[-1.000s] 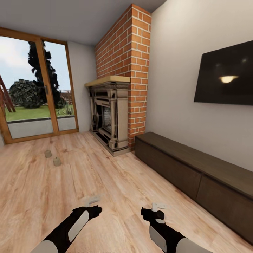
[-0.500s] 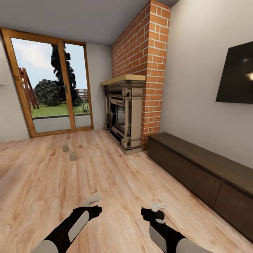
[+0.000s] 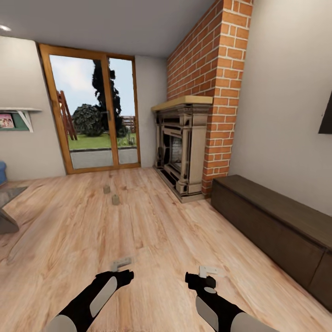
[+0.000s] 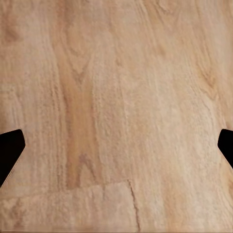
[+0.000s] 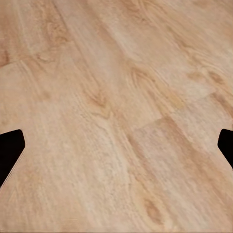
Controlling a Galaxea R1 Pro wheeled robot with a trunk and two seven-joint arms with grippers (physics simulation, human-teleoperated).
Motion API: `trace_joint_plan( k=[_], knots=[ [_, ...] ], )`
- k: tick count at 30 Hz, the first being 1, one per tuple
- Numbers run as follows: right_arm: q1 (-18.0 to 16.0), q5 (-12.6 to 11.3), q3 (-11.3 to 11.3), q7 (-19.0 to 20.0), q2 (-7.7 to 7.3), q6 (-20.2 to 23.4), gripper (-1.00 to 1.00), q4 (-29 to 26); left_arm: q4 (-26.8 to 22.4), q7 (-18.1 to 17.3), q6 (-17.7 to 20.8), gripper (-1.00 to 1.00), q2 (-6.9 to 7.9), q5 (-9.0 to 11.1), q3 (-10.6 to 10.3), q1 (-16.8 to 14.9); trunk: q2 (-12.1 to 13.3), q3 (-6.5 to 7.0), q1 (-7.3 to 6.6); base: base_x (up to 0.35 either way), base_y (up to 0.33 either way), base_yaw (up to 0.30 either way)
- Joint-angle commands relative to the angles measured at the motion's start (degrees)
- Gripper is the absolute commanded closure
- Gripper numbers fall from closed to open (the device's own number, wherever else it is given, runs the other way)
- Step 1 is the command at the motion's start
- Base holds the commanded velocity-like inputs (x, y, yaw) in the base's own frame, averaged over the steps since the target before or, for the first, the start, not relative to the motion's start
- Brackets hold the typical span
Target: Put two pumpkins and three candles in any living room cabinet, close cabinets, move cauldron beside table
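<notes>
Two short beige candles (image 3: 106,189) (image 3: 115,199) stand on the wooden floor in the middle distance, in front of the glass door. The long, low dark-brown cabinet (image 3: 276,221) runs along the right wall, and the fronts I can see are shut. My left gripper (image 3: 121,263) (image 4: 116,150) and right gripper (image 3: 208,269) (image 5: 116,150) hang low in front of me, both open, with bare floor between their fingers. Both are far from the candles and the cabinet. The pumpkins and the cauldron are out of view.
An ornate stone fireplace (image 3: 182,147) stands under a brick chimney (image 3: 207,69), just past the cabinet's far end. The wood-framed glass door (image 3: 94,115) is at the back. A wall shelf (image 3: 18,113) and a grey table edge (image 3: 5,216) are at the left. Open floor stretches ahead.
The camera has turned left, so the whole scene has slid right. The TV has almost left the frame, and the shelf and table have come in. The arms hold the same pose.
</notes>
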Motion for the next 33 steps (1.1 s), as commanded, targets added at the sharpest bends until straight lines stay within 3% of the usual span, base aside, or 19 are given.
trace_joint_plan(
  k=[1,33],
  knots=[
    [-0.06,-0.61,0.46,-0.26,-0.02,-0.33,-1.0,-0.01,-0.09,0.56,0.04,-1.0,0.08,0.59,-0.39,-0.05,-0.03,-0.1,-0.01,0.0,0.0,0.27],
    [-0.06,-0.61,0.46,-0.26,-0.02,-0.33,-1.0,-0.01,-0.09,0.56,0.04,-1.0,0.03,0.59,-0.39,-0.05,-0.03,-1.25,-0.01,0.003,0.0,0.27]
  ],
)
